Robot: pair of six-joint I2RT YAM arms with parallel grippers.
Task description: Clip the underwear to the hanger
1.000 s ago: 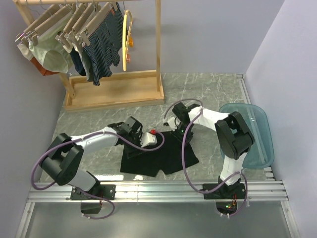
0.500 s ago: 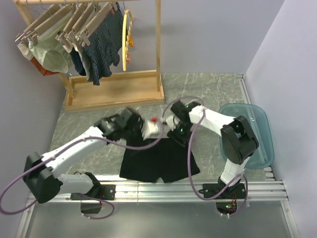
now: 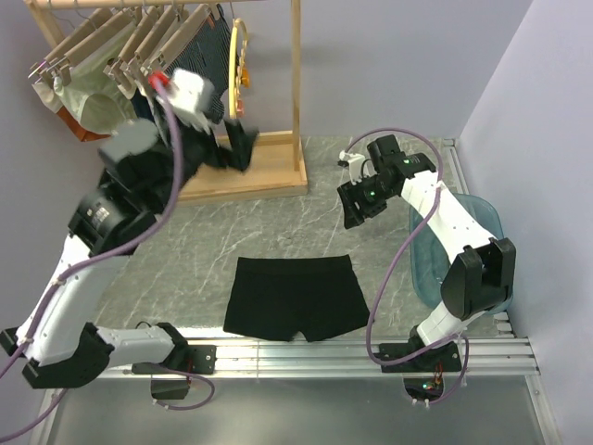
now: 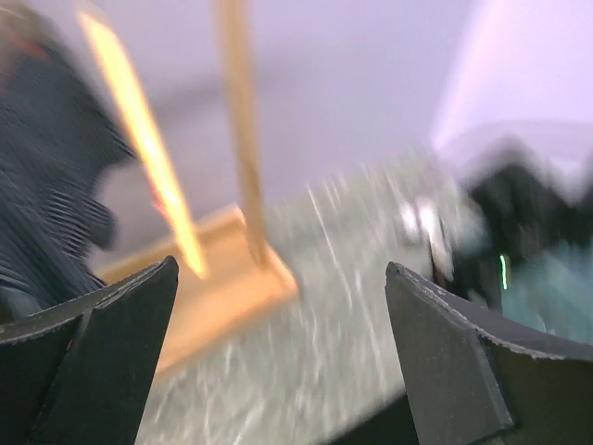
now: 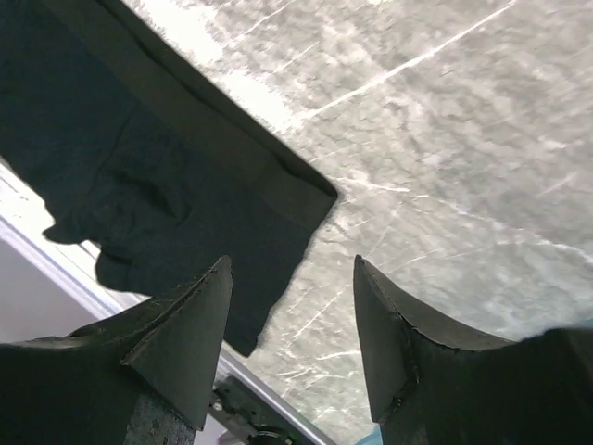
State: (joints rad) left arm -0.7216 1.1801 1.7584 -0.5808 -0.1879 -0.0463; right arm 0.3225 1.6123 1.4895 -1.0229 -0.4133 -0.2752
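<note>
Now fetching hanger (image 3: 239,69): left hand (image 3: 243,148) apart, empty, near it; right hand (image 3: 357,208) apart, empty. Next: close on its frame.

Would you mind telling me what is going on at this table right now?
The black underwear lies flat on the table, held by neither arm. The left tool is open up near the yellow hanger, which hangs on the wooden rack. The right tool hovers open and empty above the table.
</note>
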